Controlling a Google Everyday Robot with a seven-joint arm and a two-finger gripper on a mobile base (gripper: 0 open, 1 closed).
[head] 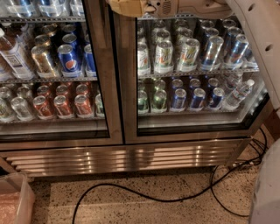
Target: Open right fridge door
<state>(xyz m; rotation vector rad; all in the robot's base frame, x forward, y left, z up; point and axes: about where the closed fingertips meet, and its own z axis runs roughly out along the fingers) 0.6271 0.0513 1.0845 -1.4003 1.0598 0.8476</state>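
Plainly, the only brand I can read is Pepsi, on a blue can [69,61] behind the left door [99,65]; orange cans [63,106] stand on the shelf below it. Labels behind the right fridge door [130,89] are too small to read: pale cans marked green [164,54] above, blue cans [197,98] below. That door is a glass pane in a wide brushed steel frame with a dark inner edge, shut flush beside its neighbour. My pincer [127,8] sits at the top edge of view, over the seam between the doors; whether it is apart or together I cannot tell. A black cable [153,200] lies on the speckled floor.
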